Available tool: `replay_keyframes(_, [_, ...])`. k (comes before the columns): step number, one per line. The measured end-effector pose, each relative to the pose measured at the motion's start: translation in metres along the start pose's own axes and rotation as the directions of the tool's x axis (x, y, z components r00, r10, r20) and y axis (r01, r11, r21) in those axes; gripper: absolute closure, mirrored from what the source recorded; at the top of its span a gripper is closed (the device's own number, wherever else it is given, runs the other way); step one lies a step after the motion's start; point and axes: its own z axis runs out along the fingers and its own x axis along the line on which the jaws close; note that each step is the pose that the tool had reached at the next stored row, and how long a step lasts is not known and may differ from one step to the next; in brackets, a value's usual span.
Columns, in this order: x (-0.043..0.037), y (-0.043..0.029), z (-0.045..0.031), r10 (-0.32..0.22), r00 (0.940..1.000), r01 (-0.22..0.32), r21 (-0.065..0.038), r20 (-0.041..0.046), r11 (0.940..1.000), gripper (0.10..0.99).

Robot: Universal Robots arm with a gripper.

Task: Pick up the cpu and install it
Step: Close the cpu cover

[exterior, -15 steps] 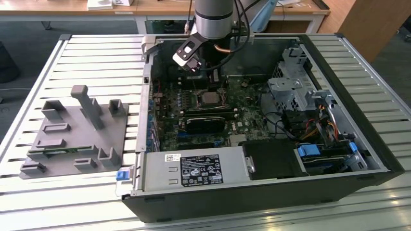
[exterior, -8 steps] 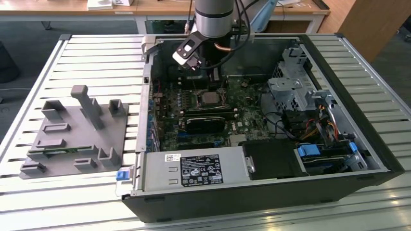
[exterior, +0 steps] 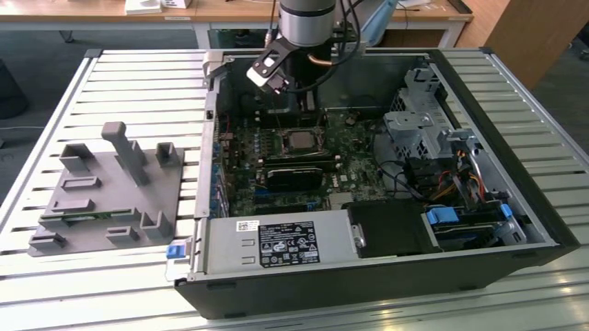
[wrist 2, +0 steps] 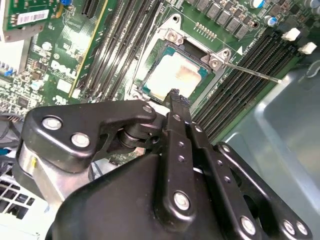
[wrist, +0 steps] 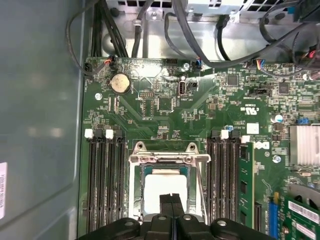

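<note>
Inspector: First wrist view: the black jointed metal gripper (wrist: 172, 199) covers the middle of one edge of the flat square silver-topped cpu (wrist: 155, 186); the gripper's body is cropped.
Recorder: Noted. Exterior view: the silver cylindrical robot arm (exterior: 308, 21) is cropped; cpu seating too small to judge.

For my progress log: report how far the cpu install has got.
Done: the cpu lies flat in the motherboard socket. In hand: nothing; the gripper is shut, its tips over the cpu. Left: the socket lever looks unlatched, standing clear of the socket, though I cannot be sure.
</note>
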Motion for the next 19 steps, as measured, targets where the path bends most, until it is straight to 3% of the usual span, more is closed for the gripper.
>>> replay_keyframes(3, [-0.0001,0.0005,-0.0092,0.000,1.0000,0.000,0.000,0.0026,1.0000,0.980])
replay_keyframes(9, [-0.0005,0.0021,-0.0346,0.000,1.0000,0.000,0.000,0.0069,1.0000,0.980])
replay_keyframes(13, [-0.0009,0.0024,-0.0347,0.000,1.0000,0.000,0.000,0.0082,1.0000,0.980])
replay_keyframes(19, [-0.0009,0.0231,-0.0330,0.000,1.0000,0.000,0.001,0.0083,1.0000,0.980])
